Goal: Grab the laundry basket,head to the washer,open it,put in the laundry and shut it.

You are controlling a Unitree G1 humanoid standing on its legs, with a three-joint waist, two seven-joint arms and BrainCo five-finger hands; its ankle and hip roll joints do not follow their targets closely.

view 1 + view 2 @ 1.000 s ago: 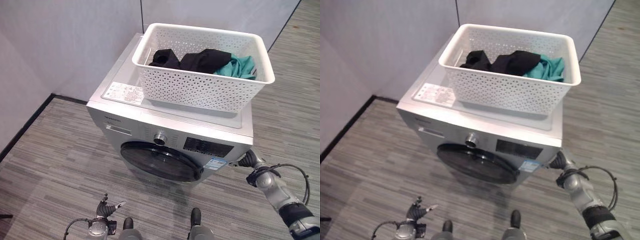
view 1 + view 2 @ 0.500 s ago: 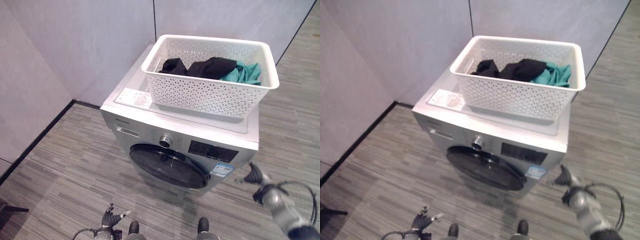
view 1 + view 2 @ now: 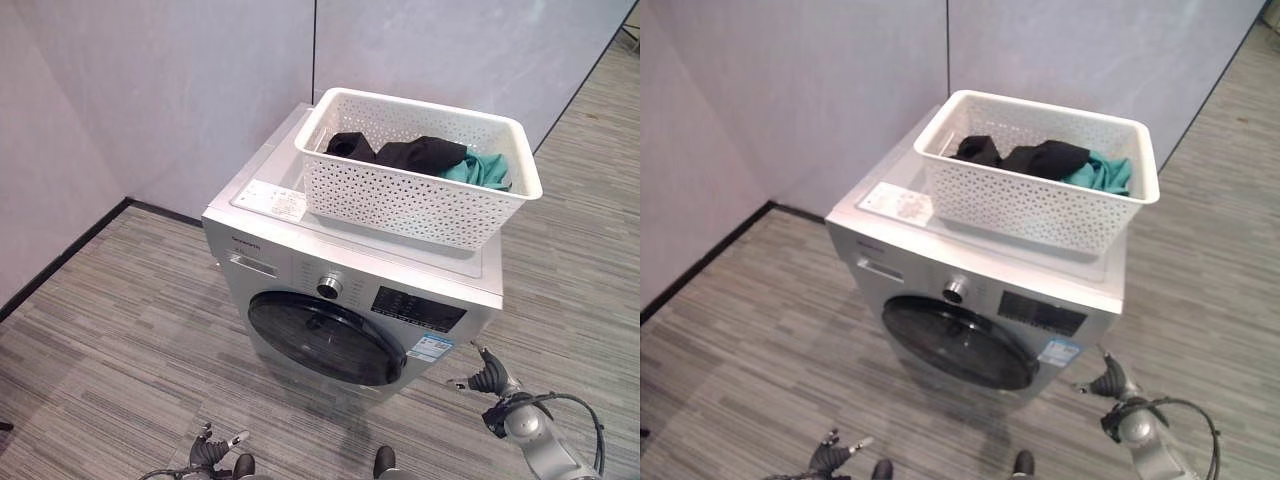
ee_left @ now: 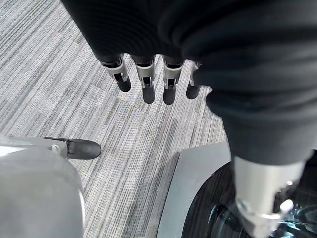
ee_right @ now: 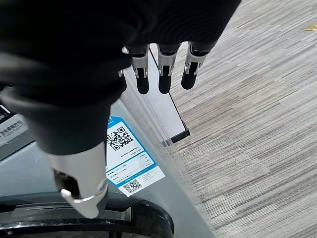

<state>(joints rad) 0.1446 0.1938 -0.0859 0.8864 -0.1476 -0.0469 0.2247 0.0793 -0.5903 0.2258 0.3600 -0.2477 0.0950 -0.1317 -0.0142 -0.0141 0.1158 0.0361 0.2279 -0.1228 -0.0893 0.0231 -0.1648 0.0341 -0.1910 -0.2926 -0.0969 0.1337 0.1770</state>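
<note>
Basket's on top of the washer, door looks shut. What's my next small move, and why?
Probably bring the right hand in to the right edge of the dark round door to pull it open. The door is closed, the laundry basket already rests on the washer, and that open hand hangs free just beside the front panel.

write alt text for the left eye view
A white basket holding black clothes and a teal garment sits on a silver washer whose round dark door is closed. The robot's right hand hangs open beside the washer's front corner, the left hand low over striped grey floor.
</note>
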